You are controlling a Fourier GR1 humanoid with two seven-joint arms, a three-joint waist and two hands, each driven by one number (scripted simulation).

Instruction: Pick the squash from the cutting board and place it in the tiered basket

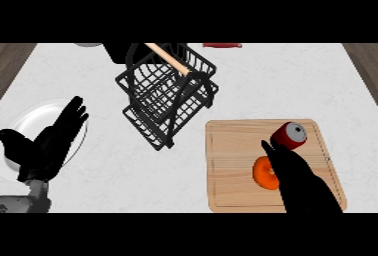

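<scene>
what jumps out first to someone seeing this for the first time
The black wire tiered basket stands out at the counter's upper middle. On the wooden cutting board at lower right, the right robot hand reaches over the orange squash, beside a red can. The left robot hand rests open over a plate.

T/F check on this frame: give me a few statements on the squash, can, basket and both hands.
1. The orange squash lies on the wooden cutting board. True.
2. The red can sits inside the black tiered basket. False: it lies on the cutting board, beyond the squash.
3. The right hand is over the cutting board, partly covering the squash. True.
4. The left hand holds the squash. False: it rests open over the glass plate, far from the board.
5. The squash is already in the basket. False: it is on the board.
</scene>
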